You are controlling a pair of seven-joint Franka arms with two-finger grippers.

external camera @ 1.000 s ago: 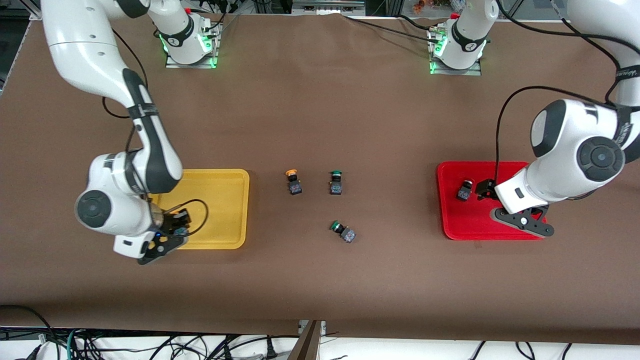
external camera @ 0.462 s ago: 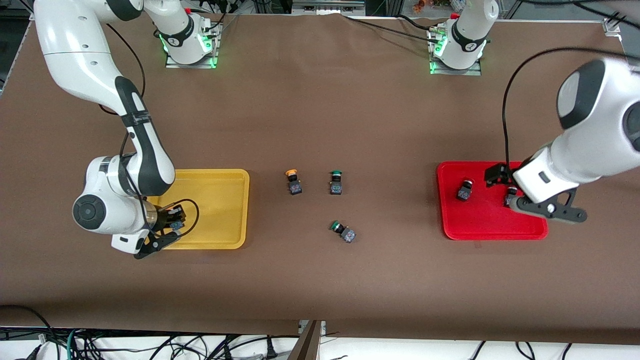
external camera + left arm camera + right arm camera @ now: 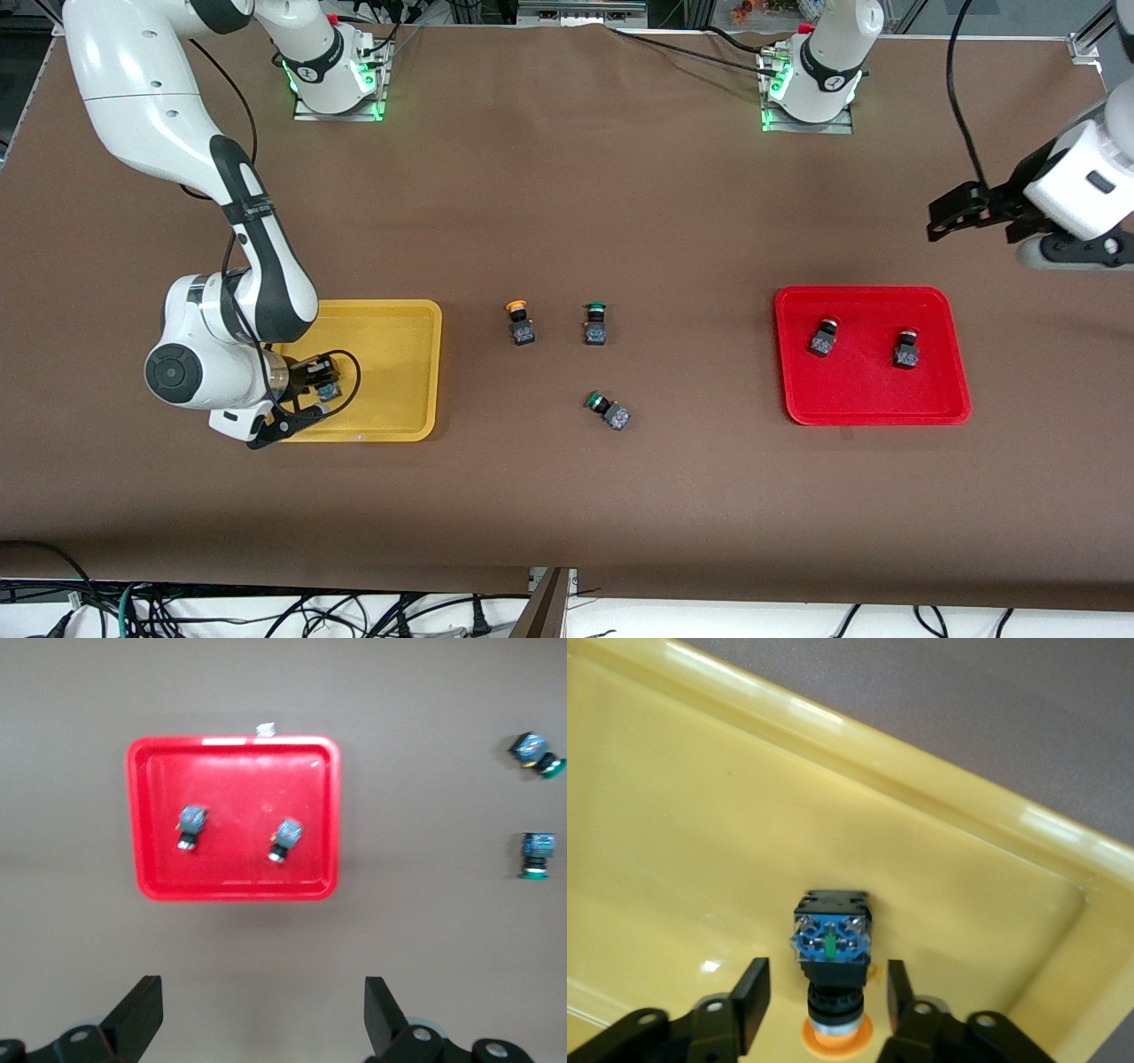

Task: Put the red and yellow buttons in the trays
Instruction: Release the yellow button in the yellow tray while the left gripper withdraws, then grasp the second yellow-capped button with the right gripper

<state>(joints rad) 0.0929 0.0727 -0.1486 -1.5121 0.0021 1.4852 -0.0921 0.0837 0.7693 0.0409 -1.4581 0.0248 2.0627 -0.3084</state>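
In the yellow tray point(image 3: 399, 354) a yellow-capped button point(image 3: 330, 390) lies on its side near the middle. My right gripper point(image 3: 321, 390) stands low around it, open. In the right wrist view its fingers point(image 3: 755, 992) flank the button point(image 3: 833, 957) with a gap on each side. The red tray point(image 3: 873, 390) holds two red-capped buttons point(image 3: 822, 338) point(image 3: 904, 349). My left gripper point(image 3: 961, 213) hangs open and empty, high over bare table beside the red tray point(image 3: 235, 877). Another yellow-capped button point(image 3: 520, 323) lies on the table between the trays.
Two green-capped switches sit mid-table, one point(image 3: 595, 324) beside the loose yellow button, the other point(image 3: 608, 410) nearer the front camera, tipped over. Both arm bases point(image 3: 337, 80) point(image 3: 811, 84) stand along the table's top edge. Brown cloth covers the table.
My left gripper rose out of the red tray and away, leaving a second red button in it. My right gripper's fingers spread off the yellow button in the yellow tray.
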